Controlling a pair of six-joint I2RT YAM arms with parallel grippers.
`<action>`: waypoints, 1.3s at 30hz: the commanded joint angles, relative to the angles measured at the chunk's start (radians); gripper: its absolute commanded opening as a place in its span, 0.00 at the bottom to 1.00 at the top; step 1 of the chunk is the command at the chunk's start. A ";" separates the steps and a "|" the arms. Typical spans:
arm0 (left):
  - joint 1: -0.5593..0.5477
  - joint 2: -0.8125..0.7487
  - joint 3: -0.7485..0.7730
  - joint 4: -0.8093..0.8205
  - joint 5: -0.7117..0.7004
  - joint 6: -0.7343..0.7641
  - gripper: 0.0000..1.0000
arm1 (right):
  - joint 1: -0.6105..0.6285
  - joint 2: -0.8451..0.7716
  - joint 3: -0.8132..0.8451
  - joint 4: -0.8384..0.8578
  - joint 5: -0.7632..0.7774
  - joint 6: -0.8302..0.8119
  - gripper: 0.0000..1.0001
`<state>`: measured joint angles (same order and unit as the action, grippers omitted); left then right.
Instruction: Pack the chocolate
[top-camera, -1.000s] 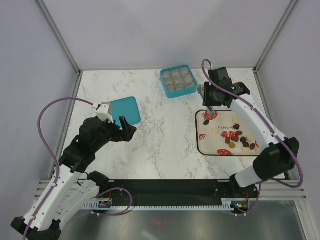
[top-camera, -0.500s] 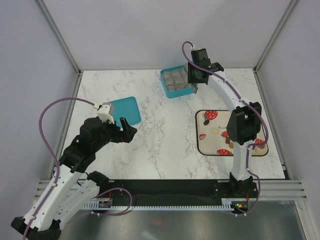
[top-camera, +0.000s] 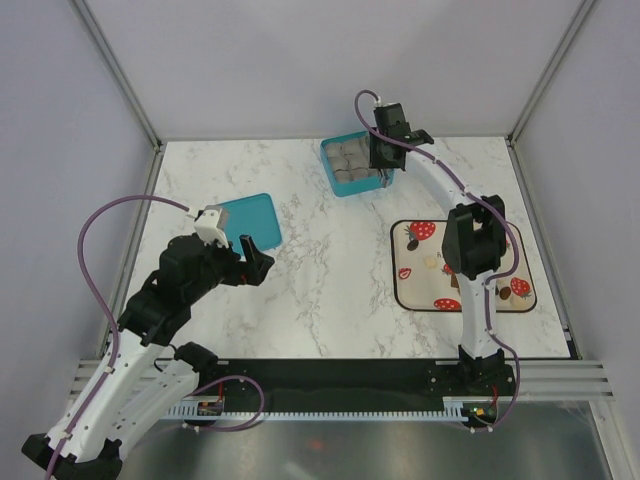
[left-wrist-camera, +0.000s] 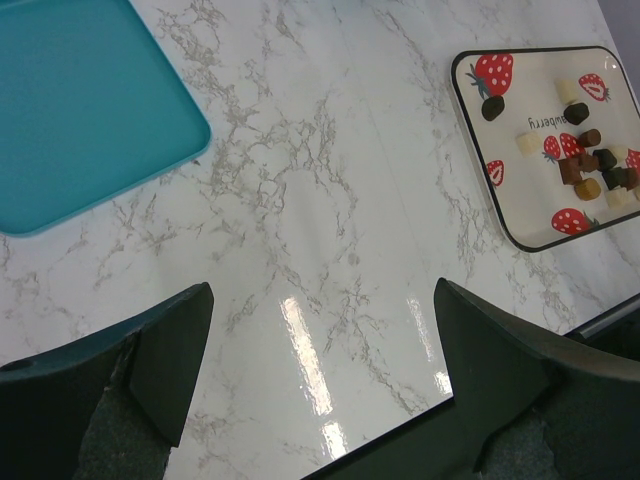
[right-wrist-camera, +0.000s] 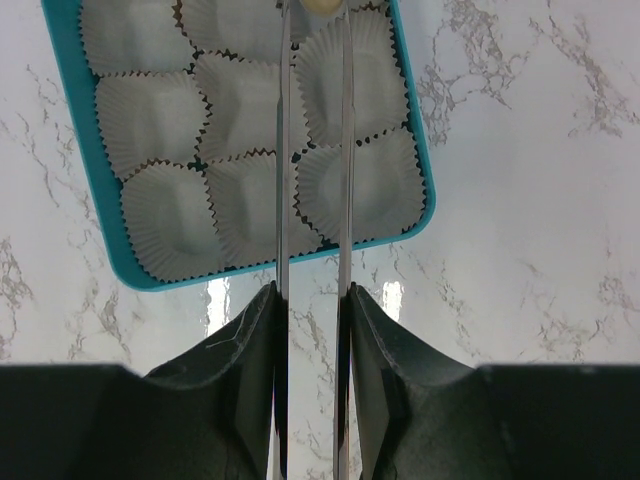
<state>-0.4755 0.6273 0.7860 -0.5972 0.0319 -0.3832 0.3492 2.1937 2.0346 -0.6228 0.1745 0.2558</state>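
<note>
My right gripper (right-wrist-camera: 313, 8) has long thin metal fingers, shut on a whitish chocolate (right-wrist-camera: 320, 5) at their tips. It hangs over the far right part of the teal box (right-wrist-camera: 62, 90), which is lined with several empty white paper cups (right-wrist-camera: 150, 115). From above, the right gripper (top-camera: 386, 166) is at the right side of the box (top-camera: 345, 185). More chocolate (left-wrist-camera: 590, 165) lies on the strawberry-print tray (left-wrist-camera: 520, 215), dark, tan and whitish pieces. The left gripper (left-wrist-camera: 322, 290) stands open over bare marble, and from above this gripper (top-camera: 258, 255) is near the left.
A flat teal lid (top-camera: 250, 220) lies on the table just beyond my left gripper, and in the left wrist view the lid (left-wrist-camera: 80, 110) is at the upper left. The right arm (top-camera: 470, 245) reaches over the strawberry tray (top-camera: 415, 290) and hides part of it.
The right arm has swung from the strawberry tray up and left to the teal box, carrying the whitish piece. The left arm has not moved.
</note>
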 joint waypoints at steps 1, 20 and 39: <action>0.000 -0.008 0.016 0.005 -0.001 0.038 0.99 | -0.003 0.017 0.058 0.069 0.037 -0.018 0.35; 0.000 -0.005 0.015 0.004 -0.007 0.035 0.99 | -0.003 0.074 0.111 0.078 0.060 -0.046 0.47; -0.002 -0.023 0.015 0.004 0.010 0.035 0.99 | -0.003 -0.294 -0.153 -0.037 0.059 0.013 0.47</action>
<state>-0.4755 0.6136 0.7860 -0.5972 0.0319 -0.3832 0.3492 2.0472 1.9457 -0.6289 0.2192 0.2272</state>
